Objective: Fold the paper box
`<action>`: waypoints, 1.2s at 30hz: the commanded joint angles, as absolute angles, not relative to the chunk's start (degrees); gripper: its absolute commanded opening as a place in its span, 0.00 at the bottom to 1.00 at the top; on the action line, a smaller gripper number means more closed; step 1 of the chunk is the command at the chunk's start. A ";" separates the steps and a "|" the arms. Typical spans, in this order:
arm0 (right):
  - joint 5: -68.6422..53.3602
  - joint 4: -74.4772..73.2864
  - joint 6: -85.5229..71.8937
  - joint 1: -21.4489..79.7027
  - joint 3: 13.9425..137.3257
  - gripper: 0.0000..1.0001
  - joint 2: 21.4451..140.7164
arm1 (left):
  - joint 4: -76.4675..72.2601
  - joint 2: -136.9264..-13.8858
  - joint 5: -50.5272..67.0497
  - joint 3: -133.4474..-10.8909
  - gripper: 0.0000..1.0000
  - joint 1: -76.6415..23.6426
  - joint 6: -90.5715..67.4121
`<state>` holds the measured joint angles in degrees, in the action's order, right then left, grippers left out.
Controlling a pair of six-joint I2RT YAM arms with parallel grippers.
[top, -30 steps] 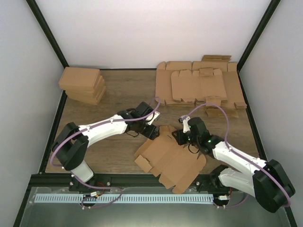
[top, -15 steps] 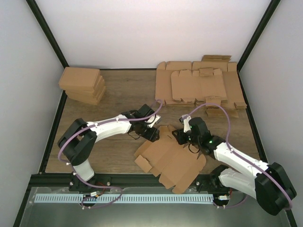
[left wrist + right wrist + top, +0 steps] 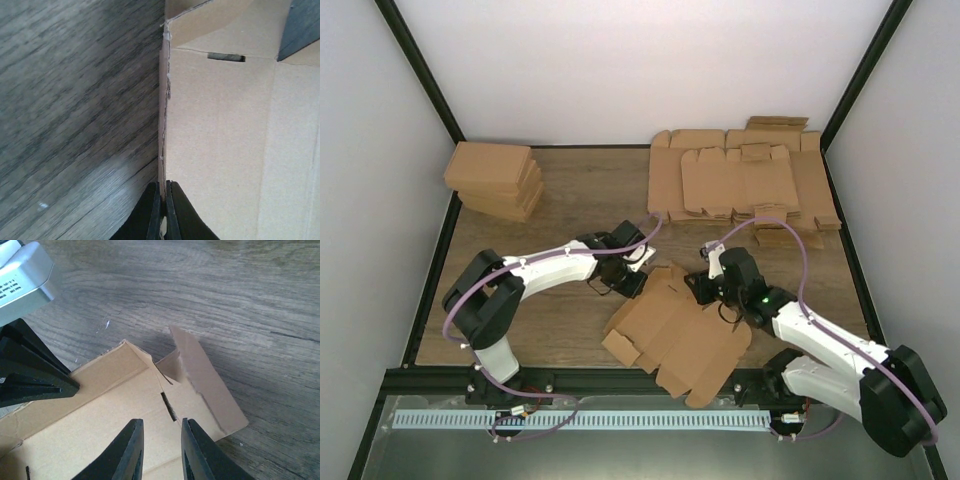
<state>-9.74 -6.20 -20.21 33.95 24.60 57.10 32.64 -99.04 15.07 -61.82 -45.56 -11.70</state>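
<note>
Left end effector (image 3: 163,192) pinched shut on the far-left edge of the paper box (image 3: 680,335), flat on the near-middle worktop (image 3: 560,210). Right end effector (image 3: 161,422) parted, empty, above it. Risk: thin edge tearing or slipping free when lifted.

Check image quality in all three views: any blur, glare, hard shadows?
Top external: even light, sharp, no glare on the paper box. Left wrist: table wood soft, smeared; box edge crisper. Right wrist: sharp grain, raised flap casts a soft shadow.

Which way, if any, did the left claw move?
Yes. Left claw edged toward the near edge, away from the flat sheets, shutting on the paper box.
</note>
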 commanded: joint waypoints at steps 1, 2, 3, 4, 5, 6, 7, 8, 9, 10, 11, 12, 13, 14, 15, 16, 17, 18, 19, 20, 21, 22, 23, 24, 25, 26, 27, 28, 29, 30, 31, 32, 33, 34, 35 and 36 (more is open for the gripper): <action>-7.65 -5.36 -20.68 34.28 27.54 0.24 54.97 | 38.70 -97.13 10.48 -65.31 0.04 -45.61 -8.55; -7.27 -5.02 -20.73 34.30 27.66 0.24 54.48 | 40.05 -96.66 8.99 -66.17 0.04 -45.76 -7.63; -6.84 -4.70 -20.75 34.28 27.87 0.25 53.94 | 41.39 -96.40 7.42 -67.18 0.04 -45.86 -6.51; -6.58 -4.40 -20.71 34.23 28.14 0.26 53.54 | 42.75 -96.18 5.66 -68.23 0.04 -46.03 -5.27; -6.40 -4.04 -20.30 34.19 28.39 0.26 53.34 | 44.02 -96.01 3.62 -69.28 0.04 -46.32 -3.88; -6.06 -3.89 -20.08 34.12 28.84 0.27 53.27 | 45.10 -95.97 1.27 -70.30 0.04 -46.66 -2.46; -5.66 -3.87 -19.98 34.04 29.36 0.27 53.38 | 46.23 -96.00 -1.70 -71.18 0.04 -47.05 -1.30; -5.59 -3.89 -19.77 33.71 30.03 0.27 53.65 | 47.24 -96.05 -4.60 -72.13 0.04 -47.48 -0.12; -5.86 -3.87 -19.57 33.34 30.71 0.27 54.00 | 48.22 -96.19 -7.18 -72.95 0.04 -47.92 0.82; -6.31 -3.78 -19.52 32.83 31.36 0.28 54.50 | 48.97 -96.36 -9.86 -73.77 0.04 -48.27 1.75; -6.96 -3.59 -19.56 32.04 31.84 0.28 55.09 | 49.45 -96.43 -12.44 -74.47 0.04 -48.69 2.56; -8.25 -3.23 -19.69 31.15 32.31 0.28 55.85 | 49.60 -96.35 -14.64 -74.93 0.04 -49.08 3.42; -10.64 -2.66 -19.95 29.88 32.46 0.28 56.69 | 49.40 -96.27 -16.46 -75.21 0.04 -49.43 4.35; -12.60 -1.85 -20.18 28.55 32.58 0.29 57.60 | 48.96 -96.20 -18.34 -75.31 0.04 -49.82 5.28; -14.92 -0.96 -20.35 27.10 32.53 0.30 58.77 | 48.05 -96.07 -20.10 -75.28 0.04 -50.29 6.55; -16.84 -0.10 -20.19 25.54 32.61 0.35 60.00 | 47.06 -95.92 -22.27 -74.90 0.04 -50.74 7.84; -18.21 0.55 -19.95 23.99 33.07 0.37 61.47 | 46.10 -96.01 -23.59 -74.67 0.04 -50.89 8.87; -19.48 0.85 -19.83 22.03 33.69 0.37 63.18 | 45.46 -96.18 -24.67 -74.62 0.04 -51.02 9.63; -21.32 1.20 -19.71 20.09 34.58 0.41 64.82 | 44.79 -96.41 -25.31 -74.66 0.04 -51.14 10.60; -23.88 2.00 -19.73 18.01 35.45 0.45 66.79 | 44.17 -96.74 -26.20 -74.50 0.04 -51.22 11.18; -26.44 3.00 -19.91 16.20 36.26 0.48 69.76 | 43.67 -97.12 -27.25 -74.39 0.04 -51.47 11.61; -29.30 3.51 -20.23 14.15 37.52 0.51 72.20 | 43.26 -97.45 -28.94 -74.29 0.04 -51.87 11.92; -32.27 3.89 -20.48 12.99 38.83 0.53 75.17 | 42.90 -97.67 -30.78 -74.01 0.04 -52.41 12.21; -34.67 3.76 -20.75 12.05 40.50 0.54 78.32 | 42.40 -97.82 -32.54 -73.59 0.04 -53.24 12.57; -36.90 3.45 -21.01 11.50 42.23 0.55 81.44 | 41.75 -97.90 -34.81 -73.07 0.04 -54.13 12.82; -38.69 3.46 -21.27 11.09 43.76 0.55 84.59 | 41.12 -97.85 -36.71 -72.45 0.04 -55.12 13.00; -41.49 3.74 -21.54 11.00 45.54 0.56 87.24 | 40.56 -97.77 -38.21 -72.02 0.04 -55.98 13.20; -43.67 4.62 -22.03 10.99 46.41 0.57 89.86 | 39.85 -97.54 -39.88 -71.38 0.04 -57.00 13.27; -45.32 5.61 -23.06 10.99 47.19 0.58 92.25 | 39.19 -97.25 -41.27 -70.79 0.04 -57.86 13.52; -46.60 6.80 -24.12 11.03 47.82 0.59 94.30 | 38.14 -96.86 -43.38 -69.90 0.04 -58.79 13.95; -47.85 8.11 -25.12 11.02 48.22 0.59 96.12 | 37.42 -96.61 -45.04 -69.24 0.04 -59.75 14.43; -48.71 9.53 -25.86 11.13 48.46 0.59 97.58 | 36.78 -96.48 -46.83 -68.66 0.04 -60.79 14.83; -49.12 10.63 -26.42 11.32 48.59 0.59 98.78 | 36.33 -96.55 -48.85 -68.25 0.04 -61.72 14.98; -49.23 11.21 -26.59 11.64 48.90 0.59 99.63 | 35.94 -96.90 -50.90 -68.01 0.04 -62.57 14.78; -49.37 11.43 -26.49 12.09 49.26 0.59 100.41 | 36.12 -97.51 -52.44 -68.00 0.04 -63.26 14.32; -49.64 11.38 -26.21 12.64 49.49 0.59 101.16 | 36.53 -98.44 -54.03 -68.18 0.04 -63.98 13.52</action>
<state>-44.18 7.77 -24.67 11.53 46.68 98.94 38.54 -97.32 -43.99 -68.51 -61.71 13.50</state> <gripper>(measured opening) 0.591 0.040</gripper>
